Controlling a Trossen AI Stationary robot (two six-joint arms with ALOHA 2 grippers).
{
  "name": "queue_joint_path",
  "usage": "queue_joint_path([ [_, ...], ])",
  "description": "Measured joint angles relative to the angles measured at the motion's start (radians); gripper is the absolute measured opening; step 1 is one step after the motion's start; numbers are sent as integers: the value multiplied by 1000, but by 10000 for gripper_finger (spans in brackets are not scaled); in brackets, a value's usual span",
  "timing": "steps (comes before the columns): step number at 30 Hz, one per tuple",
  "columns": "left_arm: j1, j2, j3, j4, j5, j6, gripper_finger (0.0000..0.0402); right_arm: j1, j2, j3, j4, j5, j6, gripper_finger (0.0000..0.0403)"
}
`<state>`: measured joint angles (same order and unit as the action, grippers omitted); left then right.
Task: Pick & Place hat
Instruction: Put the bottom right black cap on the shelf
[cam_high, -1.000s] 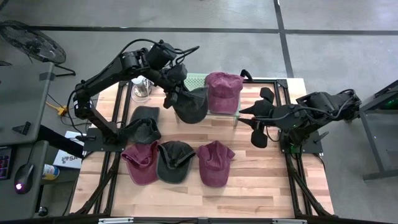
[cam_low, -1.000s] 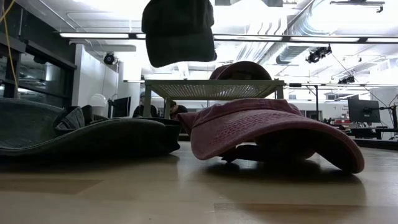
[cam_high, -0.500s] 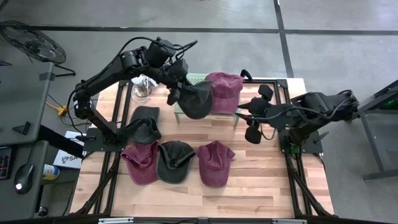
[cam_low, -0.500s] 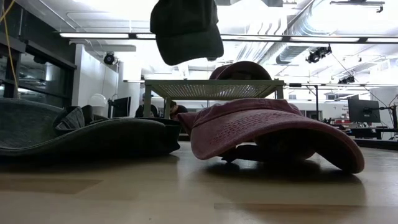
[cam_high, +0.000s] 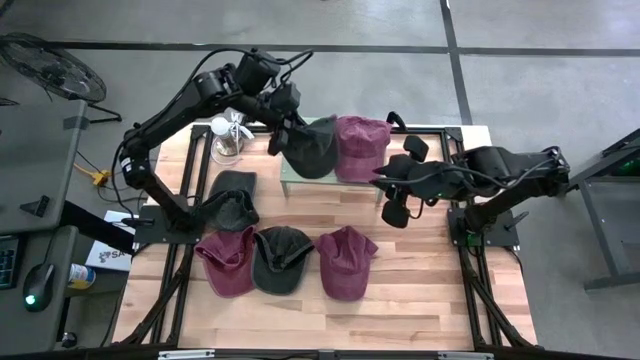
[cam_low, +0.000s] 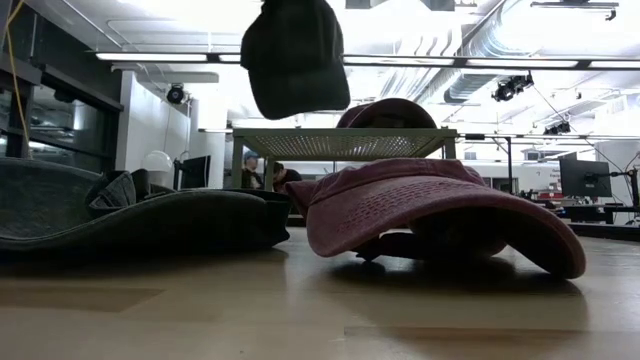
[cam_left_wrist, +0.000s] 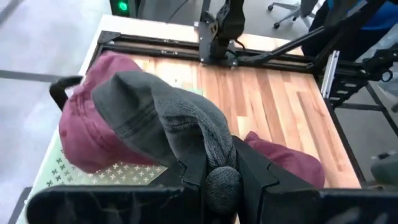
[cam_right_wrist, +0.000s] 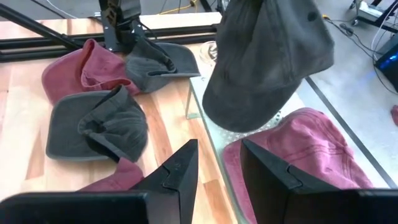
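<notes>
My left gripper (cam_high: 287, 127) is shut on a dark grey cap (cam_high: 313, 146), which hangs in the air (cam_low: 295, 58) over the left part of a raised mesh platform (cam_low: 340, 142) at the table's far side. A maroon cap (cam_high: 361, 147) sits crown-up on the platform's right part (cam_left_wrist: 87, 134). My right gripper (cam_high: 393, 188) is open, just right of the platform. In the right wrist view (cam_right_wrist: 217, 165) its fingers point toward the hanging grey cap (cam_right_wrist: 267, 62) and the maroon cap (cam_right_wrist: 305, 149). My left gripper pinches a bunched fold of the grey cap's crown (cam_left_wrist: 208, 146) between its two fingers, in more than one layer. It comes slanting down from the table's far left. The cap hangs below the fingers, lifted clear of the platform, brim lowest (cam_low: 300, 100).
Several more caps lie on the wooden table nearer me: a dark grey one (cam_high: 229, 198) on the left, then a row of maroon (cam_high: 228, 260), dark grey (cam_high: 282, 258) and maroon (cam_high: 346, 260). A clear cup (cam_high: 226, 140) stands left of the platform. Black rails frame the table (cam_high: 470, 270).
My left gripper has carried the grey cap toward the table's far edge and slightly right, so it now hangs over the platform beside the maroon cap; the cap has swung and turned as it went. My right gripper has moved left toward the platform, still open.
</notes>
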<state>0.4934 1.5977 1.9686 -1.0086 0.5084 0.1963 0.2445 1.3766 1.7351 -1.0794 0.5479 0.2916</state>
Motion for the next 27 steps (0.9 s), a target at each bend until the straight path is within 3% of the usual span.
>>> queue_joint_path([
  [8,31,21,0,-87,19,87,44,-3,0,0,0,10,7,113],
  [27,44,75,-2,-42,31,143,44,-3,0,0,0,47,22,113],
])
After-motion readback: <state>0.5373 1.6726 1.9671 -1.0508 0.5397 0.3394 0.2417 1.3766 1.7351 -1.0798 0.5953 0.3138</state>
